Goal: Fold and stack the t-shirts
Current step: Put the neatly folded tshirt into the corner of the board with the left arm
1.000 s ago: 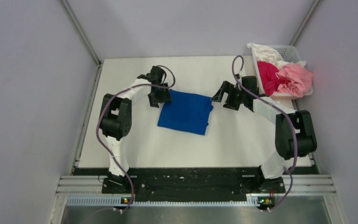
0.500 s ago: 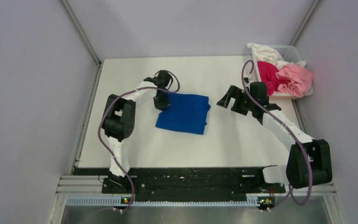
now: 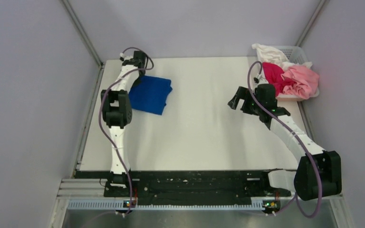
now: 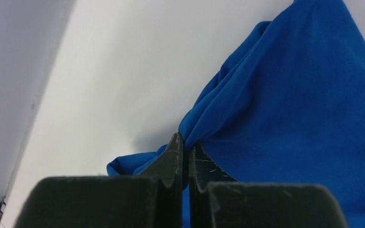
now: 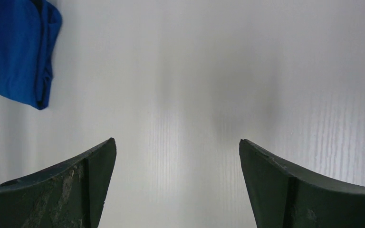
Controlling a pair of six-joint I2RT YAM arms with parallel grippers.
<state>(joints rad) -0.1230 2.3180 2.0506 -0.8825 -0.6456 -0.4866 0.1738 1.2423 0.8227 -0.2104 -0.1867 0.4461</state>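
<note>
One blue t-shirt (image 3: 150,94), folded, is pinched at upper left by the left gripper (image 4: 185,145); the right gripper (image 5: 177,141) is spread empty (basket tees (image 3: 290,78) unfolded).

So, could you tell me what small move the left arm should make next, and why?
Probably open the left gripper and release: it is shut on a raised edge of the folded blue t-shirt, which lies by the far left corner of the table, a plausible stacking spot.

Plain blue t-shirt (image 3: 150,94); magenta t-shirt (image 3: 272,76); pink t-shirt (image 3: 302,80); white t-shirt (image 3: 267,51); white basket (image 3: 298,53).
</note>
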